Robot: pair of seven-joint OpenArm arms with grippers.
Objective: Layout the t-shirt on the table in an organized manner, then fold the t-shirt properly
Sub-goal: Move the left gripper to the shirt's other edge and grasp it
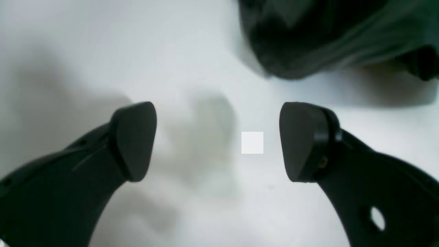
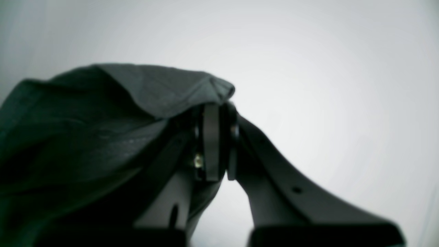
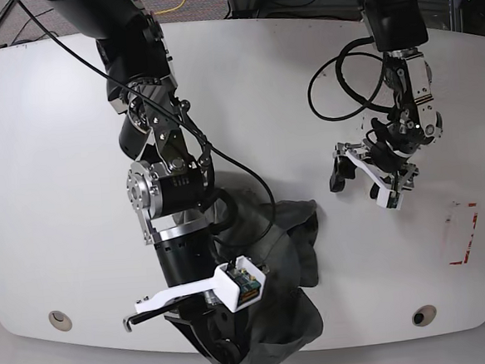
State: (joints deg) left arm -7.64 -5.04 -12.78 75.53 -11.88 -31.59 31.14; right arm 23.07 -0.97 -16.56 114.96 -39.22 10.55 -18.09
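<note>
The dark charcoal t-shirt (image 3: 291, 253) is partly lifted off the white table (image 3: 58, 161), held up high, partly under the arm on the left of the base view. My right gripper (image 2: 218, 109) is shut on a fold of the t-shirt (image 2: 85, 120), which drapes to its left. In the base view its fingers show below the white camera mount. My left gripper (image 3: 355, 184) is open and empty above bare table, to the right of the shirt. In the left wrist view it (image 1: 218, 140) stands wide open, with the t-shirt (image 1: 325, 34) beyond it at the upper right.
Two round grommet holes (image 3: 60, 319) (image 3: 423, 314) sit near the table's front edge. A red tape rectangle (image 3: 461, 235) marks the right side. Black cables (image 3: 343, 75) loop from the arm on the right.
</note>
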